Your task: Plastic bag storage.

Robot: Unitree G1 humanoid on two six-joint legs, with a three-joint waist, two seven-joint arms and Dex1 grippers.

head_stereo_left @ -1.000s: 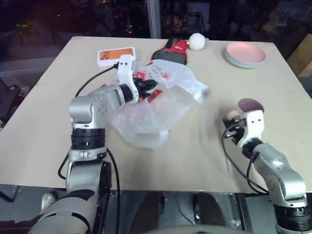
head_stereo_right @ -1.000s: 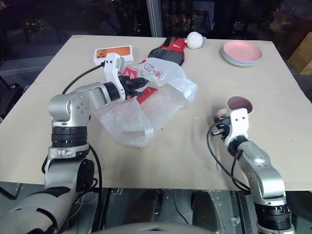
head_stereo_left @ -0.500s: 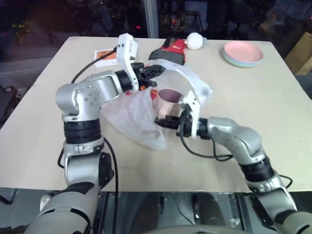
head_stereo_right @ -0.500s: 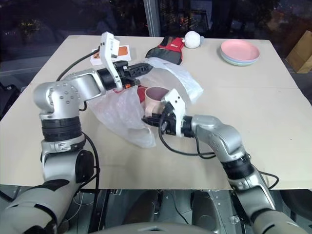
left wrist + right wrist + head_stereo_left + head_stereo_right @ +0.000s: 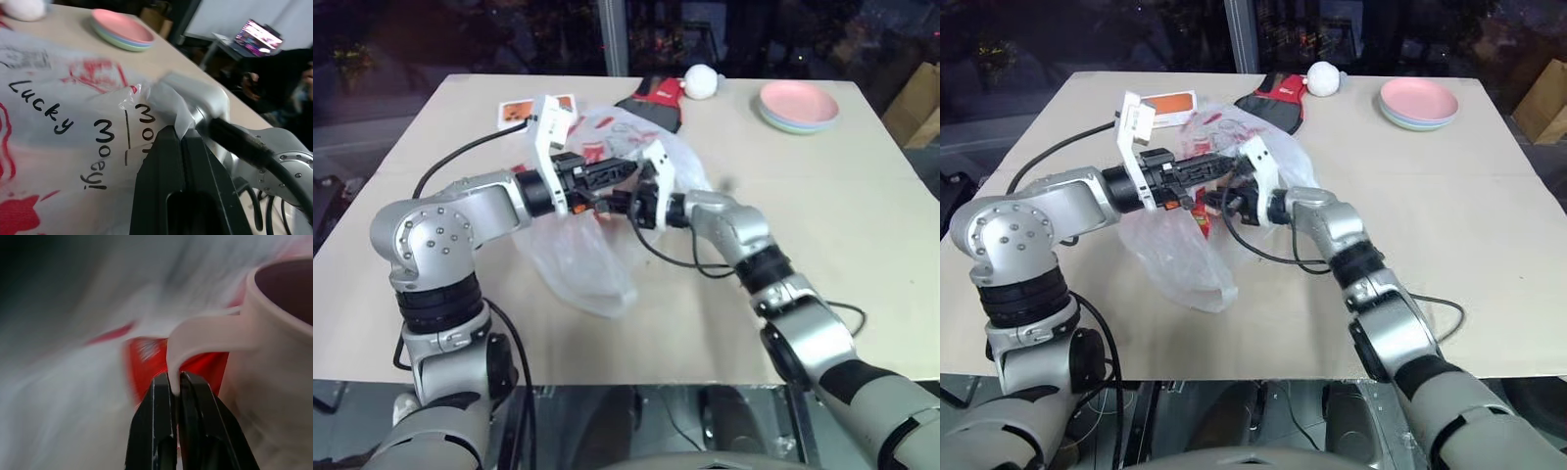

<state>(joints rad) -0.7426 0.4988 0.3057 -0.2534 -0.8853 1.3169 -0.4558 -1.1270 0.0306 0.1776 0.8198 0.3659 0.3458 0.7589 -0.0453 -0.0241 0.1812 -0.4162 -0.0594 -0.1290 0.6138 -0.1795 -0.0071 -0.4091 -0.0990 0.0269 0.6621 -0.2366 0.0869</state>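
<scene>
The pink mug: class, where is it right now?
In the right wrist view, the pink mug hangs by its handle from the right gripper, against the plastic bag at mid-table.

desk (image 5: 1449, 225): beige, dark surround | plastic bag (image 5: 1180, 259): translucent white with red print, mouth lifted, body sagging onto desk | left gripper (image 5: 1226, 168): fingers clamped on bag's upper edge | right gripper (image 5: 1230, 204): reaching into bag's mouth, just beside left | far edge: pink plate stack (image 5: 1418, 104), white ball (image 5: 1321, 79), red-black packet (image 5: 1278, 101), orange card (image 5: 1170, 104)
</scene>
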